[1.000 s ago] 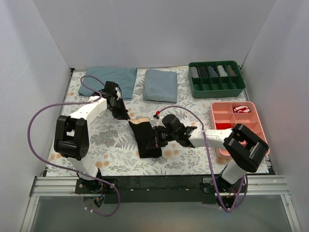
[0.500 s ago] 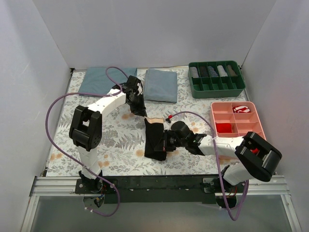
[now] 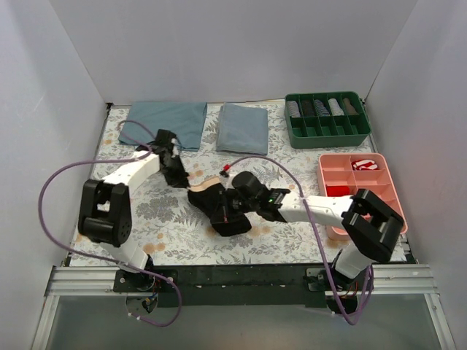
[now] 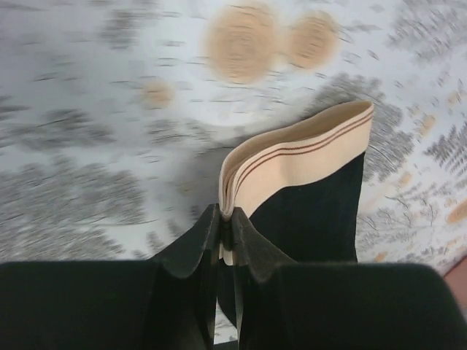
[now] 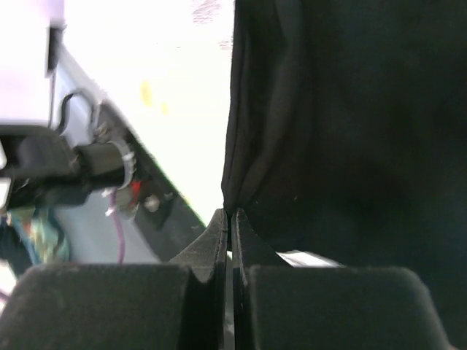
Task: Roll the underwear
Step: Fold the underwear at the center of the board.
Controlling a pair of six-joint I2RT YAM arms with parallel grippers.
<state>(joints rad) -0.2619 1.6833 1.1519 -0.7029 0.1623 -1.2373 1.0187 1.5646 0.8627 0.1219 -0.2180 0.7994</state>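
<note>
Underwear [image 3: 217, 206]: black, folded into a narrow strip, sitting at the middle of the table [image 3: 168, 233] between the two arms. The tan waistband [image 3: 208, 181] is pointing toward the left arm and the leg end toward the near edge. I cannot tell whether the strip is resting flat or being lifted slightly.

Left gripper [image 3: 182, 177]: jaws are pinching together on a corner of the waistband. Its wrist view is showing several stacked band layers caught between the fingers.

Right gripper [image 3: 232, 210]: jaws are clamping a fold of black fabric on the strip's left edge, near the leg end. No gap is showing between the fingers.

Step in hand, as I judge it: the strip is being squared and tensioned, and no roll is showing yet.

Doing it well:
- Both grips should be pulling gently apart, so the strip lies straight and flat.
- The stacked layers need to be staying aligned, or the roll is going to come out cone-shaped.
- The roll is best started from one end with a tight first turn, while the other arm is pinning the far end.

Risk: soft fabric slipping from a pinch or bunching under the fingers.

Nearby: pink tray [image 3: 332, 173] to the right, apart from the work.
</note>
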